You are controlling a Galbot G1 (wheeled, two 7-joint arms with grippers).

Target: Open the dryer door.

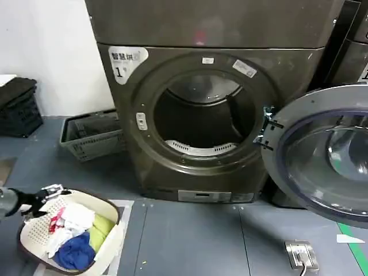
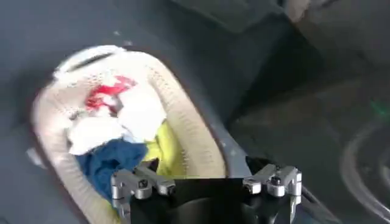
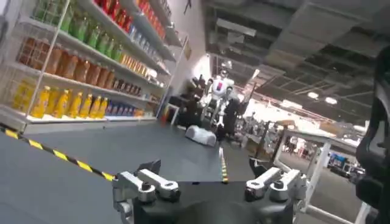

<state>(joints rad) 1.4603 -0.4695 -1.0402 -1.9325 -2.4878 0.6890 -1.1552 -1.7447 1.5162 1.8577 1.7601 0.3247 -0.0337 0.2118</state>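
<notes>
Left end effector, seen from the head camera at the lower left, low over the rim of a cream laundry basket on the grey floor; its fingers are spread apart and grasp nothing. In its own wrist view the left end effector shows the same released state, its two metal-tipped fingers standing well apart above the basket, which holds white, red, blue and yellow-green cloths.

Right end effector, seen in its own wrist view, likewise released: fingers parted, nothing between them, facing away toward a room with shelves of bottles and a white robot far off.

The dryer, a dark bronze-grey front loader bearing a white sticker marked "1", stands at the centre of the head view. The dryer door is swung fully open to the machine's right-hand side as seen by the robot, hinged beside the drum opening, its dark inner face and tinted glass turned toward the camera. The drum is exposed. A grey crate lies on the floor just left of the dryer; a small metal floor socket lies below the open door.
</notes>
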